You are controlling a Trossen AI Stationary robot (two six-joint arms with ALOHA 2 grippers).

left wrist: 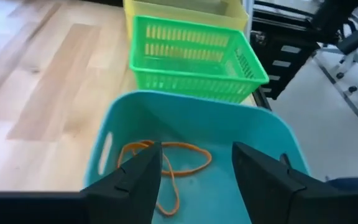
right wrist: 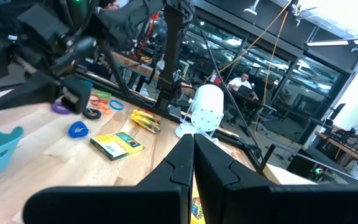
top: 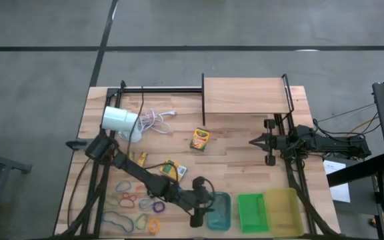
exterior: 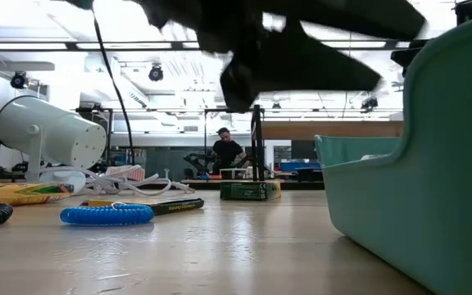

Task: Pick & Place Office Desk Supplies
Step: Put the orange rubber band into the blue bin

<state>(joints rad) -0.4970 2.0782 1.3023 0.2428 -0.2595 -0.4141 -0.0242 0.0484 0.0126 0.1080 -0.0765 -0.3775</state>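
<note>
Wooden table: we note the left claw open over the teal tray at the near edge, orange loop lying inside directly beneath; right claw closed, well apart.

The tabletop is light wood and stands on a grey floor crossed by dark seam lines. Beyond it, the room holds glass partitions, ceiling strip lights, and a seated person at a distant desk.
</note>
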